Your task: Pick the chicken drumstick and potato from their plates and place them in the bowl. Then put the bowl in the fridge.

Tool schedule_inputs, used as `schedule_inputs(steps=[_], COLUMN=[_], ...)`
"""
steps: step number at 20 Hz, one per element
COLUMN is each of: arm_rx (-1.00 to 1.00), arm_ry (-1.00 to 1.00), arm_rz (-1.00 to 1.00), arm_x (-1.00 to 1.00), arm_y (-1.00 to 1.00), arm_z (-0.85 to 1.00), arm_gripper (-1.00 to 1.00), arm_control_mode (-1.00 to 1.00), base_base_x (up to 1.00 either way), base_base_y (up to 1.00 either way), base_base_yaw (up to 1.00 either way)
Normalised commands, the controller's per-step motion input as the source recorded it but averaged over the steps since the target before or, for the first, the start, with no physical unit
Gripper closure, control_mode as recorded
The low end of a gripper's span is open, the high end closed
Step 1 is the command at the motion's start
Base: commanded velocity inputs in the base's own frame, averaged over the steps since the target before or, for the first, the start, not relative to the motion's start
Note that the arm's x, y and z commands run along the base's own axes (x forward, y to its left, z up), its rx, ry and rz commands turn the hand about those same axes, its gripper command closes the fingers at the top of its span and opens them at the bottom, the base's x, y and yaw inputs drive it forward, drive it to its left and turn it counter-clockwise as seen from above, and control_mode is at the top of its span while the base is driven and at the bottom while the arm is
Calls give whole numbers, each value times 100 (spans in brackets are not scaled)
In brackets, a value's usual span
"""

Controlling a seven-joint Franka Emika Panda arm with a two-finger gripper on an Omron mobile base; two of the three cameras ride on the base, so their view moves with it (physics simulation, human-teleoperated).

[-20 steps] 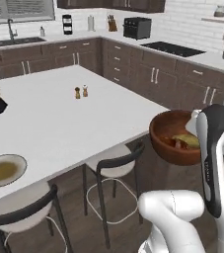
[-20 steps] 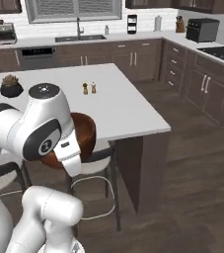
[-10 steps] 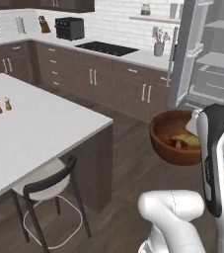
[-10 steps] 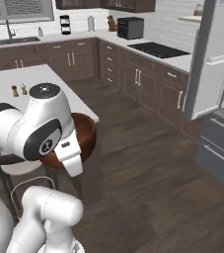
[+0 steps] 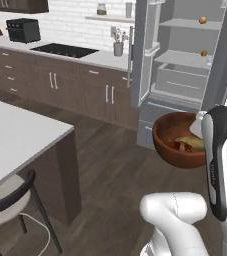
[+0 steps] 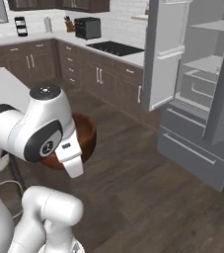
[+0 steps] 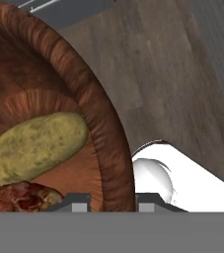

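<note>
The reddish-brown wooden bowl (image 5: 171,148) hangs in the air in front of the open fridge (image 5: 189,70), held up by my arm. In the hand view my gripper (image 7: 112,202) is shut on the bowl's rim (image 7: 109,129), one finger inside and one outside. The yellowish-tan potato (image 7: 35,146) lies in the bowl, with the reddish-brown chicken drumstick (image 7: 20,198) just below it. Both also show inside the bowl from the left base: potato (image 5: 194,142), drumstick (image 5: 181,146). From the right base my arm partly covers the bowl (image 6: 85,134). The plates are out of view.
The fridge door (image 6: 167,52) stands swung open, showing pale shelves and lower drawers (image 6: 190,148). The island counter (image 5: 15,135) and a stool (image 5: 7,202) are at my left. Dark cabinets with a cooktop (image 5: 62,50) line the back wall. Wooden floor lies between me and the fridge.
The whole scene has shifted as the base turned: the island slid off to the left and the open fridge came into view ahead. The bowl stays in my gripper.
</note>
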Motion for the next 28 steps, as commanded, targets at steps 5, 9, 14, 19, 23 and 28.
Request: schedule_inputs(steps=[5,9,14,19,23,28], arm_rx=[0,0,0,0,0,0], arm_ry=[0,0,0,0,0,0], arm_rz=[0,0,0,0,0,0], arm_x=[0,0,0,0,0,0], arm_y=[0,0,0,0,0,0], arm_z=[0,0,0,0,0,0], arm_gripper=[100,100,100,100,100,100], arm_control_mode=[100,100,100,100,100,100], base_base_x=[13,70,61,62,74,91], base_base_y=[-5,6,7,52,41,9], base_base_yaw=[-25,-44,-52,-38,-23,-22])
